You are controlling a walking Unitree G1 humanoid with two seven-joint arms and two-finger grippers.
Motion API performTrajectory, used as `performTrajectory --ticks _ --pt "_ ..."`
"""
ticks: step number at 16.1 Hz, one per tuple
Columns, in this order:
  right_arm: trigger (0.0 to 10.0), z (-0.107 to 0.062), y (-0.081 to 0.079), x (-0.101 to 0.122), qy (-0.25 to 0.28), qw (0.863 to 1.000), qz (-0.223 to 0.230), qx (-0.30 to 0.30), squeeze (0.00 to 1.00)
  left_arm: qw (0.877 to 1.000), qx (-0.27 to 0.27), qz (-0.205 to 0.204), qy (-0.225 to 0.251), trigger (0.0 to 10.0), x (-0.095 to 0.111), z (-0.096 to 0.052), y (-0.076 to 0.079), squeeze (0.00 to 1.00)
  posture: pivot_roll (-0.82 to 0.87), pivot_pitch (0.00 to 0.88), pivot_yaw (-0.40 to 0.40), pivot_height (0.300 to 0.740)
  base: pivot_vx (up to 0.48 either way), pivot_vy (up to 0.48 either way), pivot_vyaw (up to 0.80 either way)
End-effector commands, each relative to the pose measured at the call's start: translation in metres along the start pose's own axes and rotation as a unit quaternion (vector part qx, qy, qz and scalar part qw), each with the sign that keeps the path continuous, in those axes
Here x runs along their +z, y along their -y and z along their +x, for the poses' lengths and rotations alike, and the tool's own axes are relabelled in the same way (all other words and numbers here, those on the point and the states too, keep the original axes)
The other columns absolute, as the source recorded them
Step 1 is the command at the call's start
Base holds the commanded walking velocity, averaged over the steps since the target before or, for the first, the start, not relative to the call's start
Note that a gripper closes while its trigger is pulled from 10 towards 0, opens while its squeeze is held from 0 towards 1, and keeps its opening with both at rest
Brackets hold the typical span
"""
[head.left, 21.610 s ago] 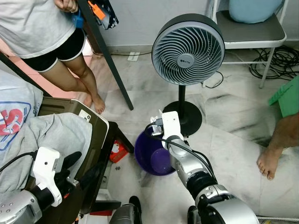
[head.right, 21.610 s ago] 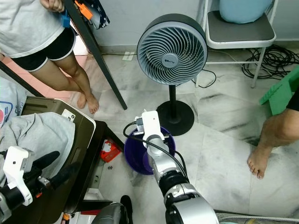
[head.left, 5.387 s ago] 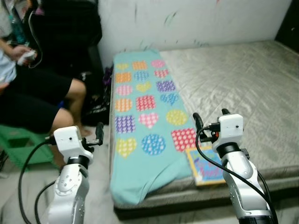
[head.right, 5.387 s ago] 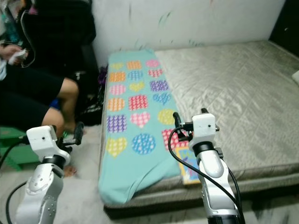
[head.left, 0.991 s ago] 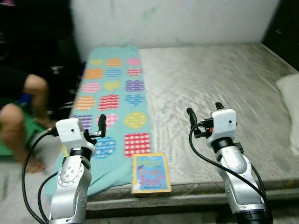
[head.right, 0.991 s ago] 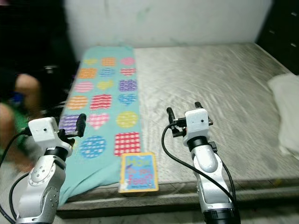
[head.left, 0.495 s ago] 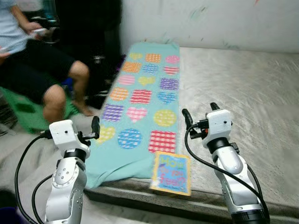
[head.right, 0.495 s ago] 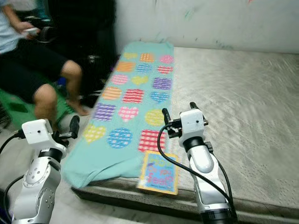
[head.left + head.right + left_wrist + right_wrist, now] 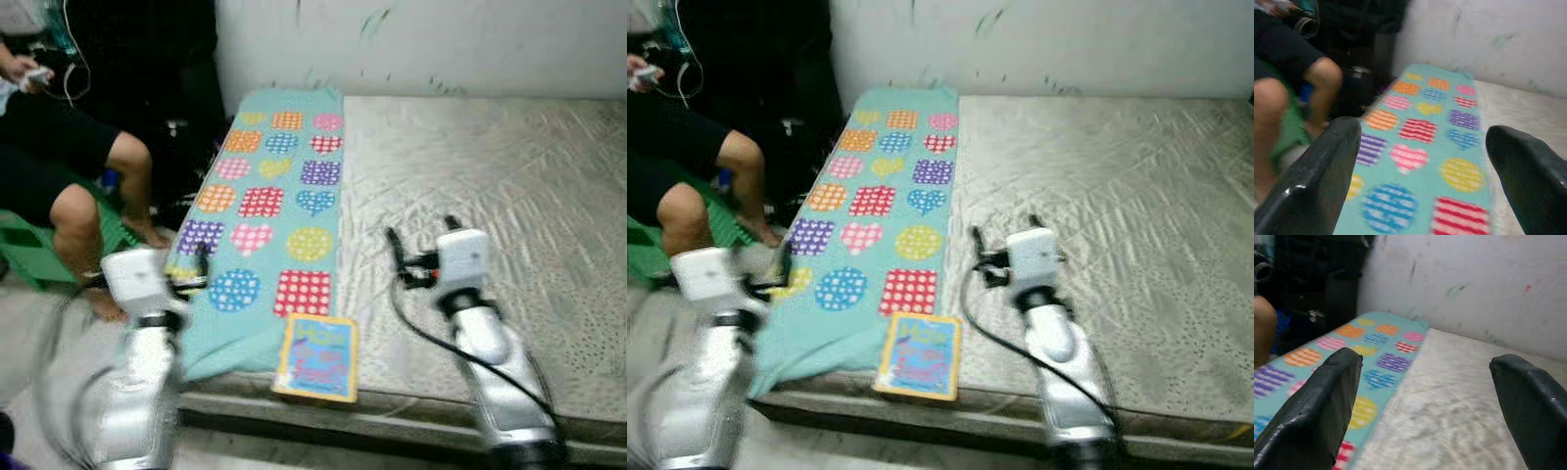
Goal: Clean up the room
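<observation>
A teal blanket [image 9: 277,181] with coloured hearts and dots lies along the left side of a grey mattress [image 9: 500,166]. A picture book [image 9: 316,357] rests at the mattress's front edge, on the blanket's corner. My left gripper [image 9: 196,266] is raised over the blanket's left front edge, open and holding nothing. To the right of the book, my right gripper [image 9: 421,233] hangs above the bare mattress, also open and empty. Both arms look blurred. In the left wrist view the blanket [image 9: 1420,122] stretches out between the spread fingers [image 9: 1317,171].
A person sits at the left on a green stool [image 9: 29,250], with a bare leg [image 9: 78,206] close to the bed's corner. Dark things stand against the white wall [image 9: 441,39] behind the person. The floor shows at the lower left.
The whole picture has shifted slightly and blurred, so the camera moved. Both arms keep the same raised pose with fingers spread. The book and blanket lie as before.
</observation>
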State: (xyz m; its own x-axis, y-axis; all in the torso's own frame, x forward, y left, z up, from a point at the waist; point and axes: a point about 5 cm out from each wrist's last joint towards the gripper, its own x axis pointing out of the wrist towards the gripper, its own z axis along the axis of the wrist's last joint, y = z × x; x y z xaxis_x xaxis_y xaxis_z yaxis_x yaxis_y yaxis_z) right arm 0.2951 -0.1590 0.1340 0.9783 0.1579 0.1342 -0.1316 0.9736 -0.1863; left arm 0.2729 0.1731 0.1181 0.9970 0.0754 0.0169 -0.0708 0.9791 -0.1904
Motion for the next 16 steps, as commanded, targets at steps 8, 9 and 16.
performTrajectory --ticks 8,9,16 --pt "10.0 0.0033 -0.0044 0.0044 0.012 1.0 0.023 -0.004 0.0 1.0 0.008 0.013 -0.001 10.0 0.0003 -0.0005 -0.0076 0.0 -0.08 0.021 0.032 0.74 0.0 -0.285 0.0" --pt "10.0 0.0033 -0.0062 0.0037 0.012 1.0 0.027 -0.005 0.0 1.0 0.006 0.014 -0.001 10.0 -0.0003 0.0004 -0.0071 0.0 -0.08 0.009 0.037 0.74 0.0 -0.285 0.0" --pt "10.0 0.0071 -0.0071 -0.0008 0.007 0.999 0.039 -0.013 0.0 1.0 -0.007 0.01 0.003 10.0 -0.0004 0.007 -0.0004 0.0 -0.07 0.0 0.042 0.74 0.0 -0.239 0.0"
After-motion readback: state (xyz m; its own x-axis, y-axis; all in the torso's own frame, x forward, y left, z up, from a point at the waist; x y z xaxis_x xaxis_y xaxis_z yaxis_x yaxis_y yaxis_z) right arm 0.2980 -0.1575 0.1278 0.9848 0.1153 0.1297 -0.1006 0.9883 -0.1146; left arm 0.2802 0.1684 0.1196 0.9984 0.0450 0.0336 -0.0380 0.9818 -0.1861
